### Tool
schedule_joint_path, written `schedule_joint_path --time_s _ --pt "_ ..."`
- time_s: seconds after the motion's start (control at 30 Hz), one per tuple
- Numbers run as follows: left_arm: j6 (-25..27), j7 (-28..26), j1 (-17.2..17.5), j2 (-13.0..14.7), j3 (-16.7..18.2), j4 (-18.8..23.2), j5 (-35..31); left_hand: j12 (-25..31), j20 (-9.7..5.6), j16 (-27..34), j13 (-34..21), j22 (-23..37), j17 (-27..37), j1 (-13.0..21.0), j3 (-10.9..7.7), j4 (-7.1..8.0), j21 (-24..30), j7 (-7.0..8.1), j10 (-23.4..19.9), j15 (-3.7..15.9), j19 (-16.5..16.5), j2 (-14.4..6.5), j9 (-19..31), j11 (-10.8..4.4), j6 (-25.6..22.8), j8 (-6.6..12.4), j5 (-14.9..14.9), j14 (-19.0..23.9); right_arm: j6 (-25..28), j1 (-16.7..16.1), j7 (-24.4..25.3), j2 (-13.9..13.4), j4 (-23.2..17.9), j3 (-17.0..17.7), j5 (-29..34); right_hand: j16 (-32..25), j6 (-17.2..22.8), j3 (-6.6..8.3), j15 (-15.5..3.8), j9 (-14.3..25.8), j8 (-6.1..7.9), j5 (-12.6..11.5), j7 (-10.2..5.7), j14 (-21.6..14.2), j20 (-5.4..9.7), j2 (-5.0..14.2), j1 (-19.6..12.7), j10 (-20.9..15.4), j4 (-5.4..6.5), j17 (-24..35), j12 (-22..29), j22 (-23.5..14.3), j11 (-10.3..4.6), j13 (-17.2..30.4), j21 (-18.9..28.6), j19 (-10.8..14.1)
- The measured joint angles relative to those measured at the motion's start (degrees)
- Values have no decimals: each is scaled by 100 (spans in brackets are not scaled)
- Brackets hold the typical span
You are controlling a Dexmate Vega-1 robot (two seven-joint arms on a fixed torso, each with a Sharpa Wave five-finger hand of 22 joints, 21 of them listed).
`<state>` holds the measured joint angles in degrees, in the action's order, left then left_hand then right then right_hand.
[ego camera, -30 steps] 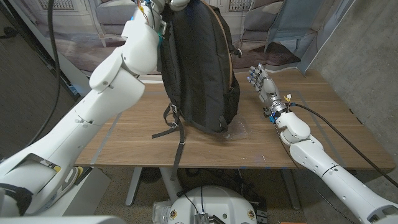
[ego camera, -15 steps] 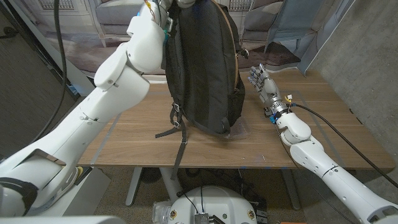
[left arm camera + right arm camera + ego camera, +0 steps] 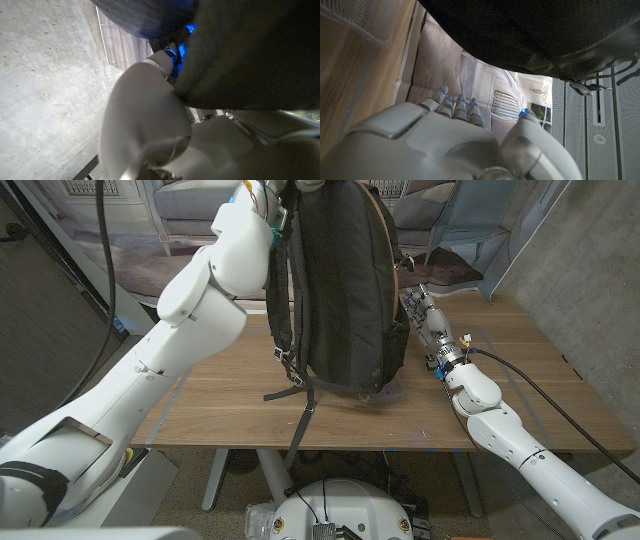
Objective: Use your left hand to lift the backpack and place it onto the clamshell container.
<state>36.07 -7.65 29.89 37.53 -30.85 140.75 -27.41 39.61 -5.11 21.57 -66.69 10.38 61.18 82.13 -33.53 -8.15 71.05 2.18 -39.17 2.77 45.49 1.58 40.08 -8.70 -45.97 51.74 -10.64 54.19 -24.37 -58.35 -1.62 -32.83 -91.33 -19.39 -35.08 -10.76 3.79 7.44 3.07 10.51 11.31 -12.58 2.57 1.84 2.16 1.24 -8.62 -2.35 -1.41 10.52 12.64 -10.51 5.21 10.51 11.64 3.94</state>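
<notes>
backpack (image 3: 345, 285) – dark, long axis upright, top up, straps dangling | hung over clamshell container (image 3: 388, 392), table (image 3: 500, 380) centre | left hand (image 3: 145, 115) grips its top | right hand (image 3: 424, 318) fingers apart, holding nothing, just right

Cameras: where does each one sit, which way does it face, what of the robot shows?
Head view: on the robot's head, looking down at the wooden table; both arms show, the left lifting the backpack, the right hand beside it.
Left wrist view: on the left wrist, close against the left hand and dark backpack fabric.
Right wrist view: on the right wrist, along the right hand's palm toward the backpack's underside.
Shared: the backpack in all three.
</notes>
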Motion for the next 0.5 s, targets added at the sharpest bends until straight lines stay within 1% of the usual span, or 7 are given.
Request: schedule_joint_path --time_s 0.5 --pt "-71 173 -185 -240 -220 -188 -158 -22 1 -20 -3 5 26 -17 1 0 38 0 2 1 -1 16 -27 2 0 0 -4 1 -39 -179 27 -68 -96 75 -46 0 0 0 0 0 0 0 0 0 0 0 0 0 0 0 0 0 0 0 0 0"
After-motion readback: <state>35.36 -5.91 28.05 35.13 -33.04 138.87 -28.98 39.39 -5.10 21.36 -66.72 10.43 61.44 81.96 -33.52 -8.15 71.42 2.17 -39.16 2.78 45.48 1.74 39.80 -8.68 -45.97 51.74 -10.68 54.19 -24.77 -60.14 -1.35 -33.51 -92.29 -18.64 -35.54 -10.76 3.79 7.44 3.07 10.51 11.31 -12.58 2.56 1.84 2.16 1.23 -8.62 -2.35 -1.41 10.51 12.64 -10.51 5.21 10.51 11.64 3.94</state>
